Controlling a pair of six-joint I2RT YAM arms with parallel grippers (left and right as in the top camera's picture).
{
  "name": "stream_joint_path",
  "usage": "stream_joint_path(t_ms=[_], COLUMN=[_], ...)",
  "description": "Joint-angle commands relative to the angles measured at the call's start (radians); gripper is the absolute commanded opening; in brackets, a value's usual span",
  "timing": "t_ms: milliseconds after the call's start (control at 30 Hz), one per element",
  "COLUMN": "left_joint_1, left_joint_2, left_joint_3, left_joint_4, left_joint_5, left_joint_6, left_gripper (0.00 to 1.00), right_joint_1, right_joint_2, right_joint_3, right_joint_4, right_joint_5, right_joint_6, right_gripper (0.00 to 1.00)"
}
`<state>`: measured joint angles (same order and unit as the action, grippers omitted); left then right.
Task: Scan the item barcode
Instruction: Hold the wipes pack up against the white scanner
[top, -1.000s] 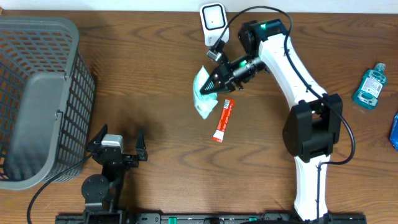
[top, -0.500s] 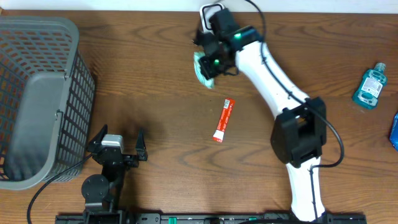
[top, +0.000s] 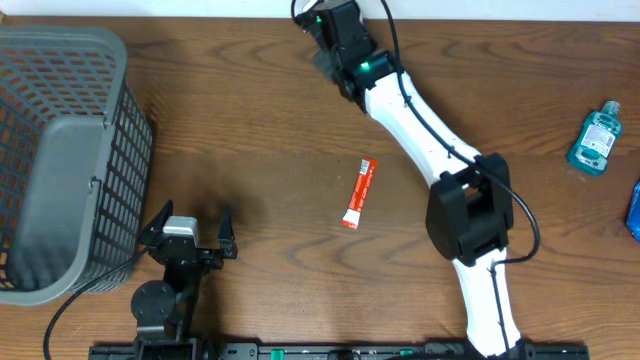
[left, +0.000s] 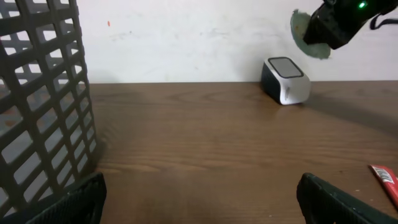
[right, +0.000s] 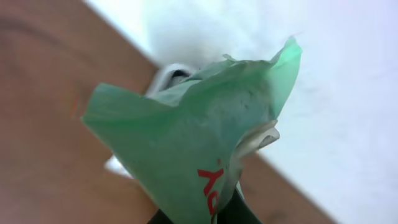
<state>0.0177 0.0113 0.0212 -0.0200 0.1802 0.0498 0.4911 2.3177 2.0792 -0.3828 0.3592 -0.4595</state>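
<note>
The green packet (right: 205, 143) is clamped in the right pincer (left: 318, 36) above the scanner (left: 285, 79); barcode reading is judged unfinished.

Counter (top: 260, 150): brown wood grain, smooth, low sheen with soft reflections.
Basket (top: 130, 160): grey moulded plastic lattice, matt.
Green packet (right: 199, 137): thin plastic film, crinkled and creased, faint sheen, red print on it.
Scanner (left: 285, 79): smooth white plastic casing with a dark, glossy top face.
Red sachet (top: 359, 193): flat wrapper, slightly shiny.
Bottle (top: 596, 138): translucent blue plastic, glossy.
Right arm (top: 420, 120): smooth white shell, glossy, with matt black joint housings.
Wall (left: 186, 37): white, matt, lightly scuffed.
</note>
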Motion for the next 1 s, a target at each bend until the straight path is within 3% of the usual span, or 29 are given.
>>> stream_joint_path(t_ms=[0, 200, 633, 833, 967], left_joint_1=[-0.002, -0.002, -0.002, -0.002, -0.002], left_joint_2=[0.0, 0.0, 0.0, 0.0, 0.0], left_joint_3=[-0.017, -0.017, -0.017, -0.017, -0.017], left_joint_4=[-0.032, -0.032, -0.032, -0.032, -0.032], left_joint_5=[0.01, 0.01, 0.01, 0.01, 0.01], left_joint_6=[0.005, 0.005, 0.005, 0.005, 0.005], left_gripper=[0.98, 0.98, 0.98, 0.98, 0.98], right_joint_1=[-0.016, -0.019, -0.018, -0.018, -0.02], right_joint_2=[0.05, 0.113, 0.192, 0.192, 0.159], right_joint_3=[0.013, 0.014, 0.02, 0.069, 0.114], right_joint_4=[0.109, 0.319, 0.417, 0.356, 0.206], right_joint_5=[0.088, 0.099, 0.068, 0.054, 0.054], right_joint_6=[-0.168, -0.225, -0.189, -0.14, -0.036], right_gripper=[0.01, 0.01, 0.01, 0.01, 0.01])
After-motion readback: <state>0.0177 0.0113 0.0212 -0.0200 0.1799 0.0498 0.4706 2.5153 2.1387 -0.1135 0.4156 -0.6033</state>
